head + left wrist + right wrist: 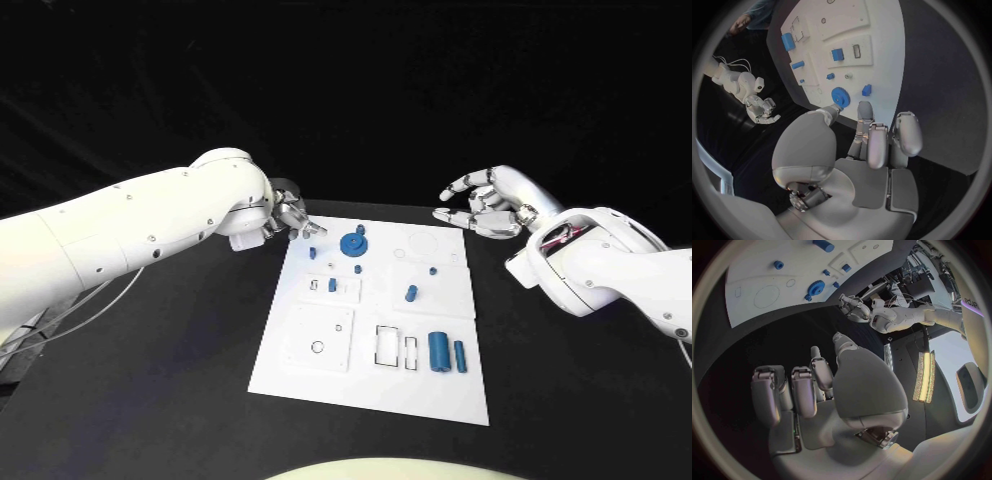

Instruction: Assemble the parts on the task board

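Letters could be seen in the right wrist view on the robot's own body, but they were too cut off to read. No writing showed on the task board [296, 365].

The task board lay flat in the middle of the black worktop [159, 380]. On it, near the far end, sat a blue gear [352, 243]. A small blue block [313, 253] lay beside the gear, close to the left hand. Near the middle were a small blue peg [332, 285] and a blue oval piece [411, 293]. At the near end two blue cylinders [438, 352] lay side by side.

The left hand [286, 218] hung over the far left corner of the board, fingers bent a little but apart, holding nothing. The right hand [485, 207] hung just past the far right corner, fingers curled loosely with gaps between them, holding nothing too.

The left wrist view showed the gap between the left hand's fingers [877, 145] and the gear plainly. The head view showed that gap too.
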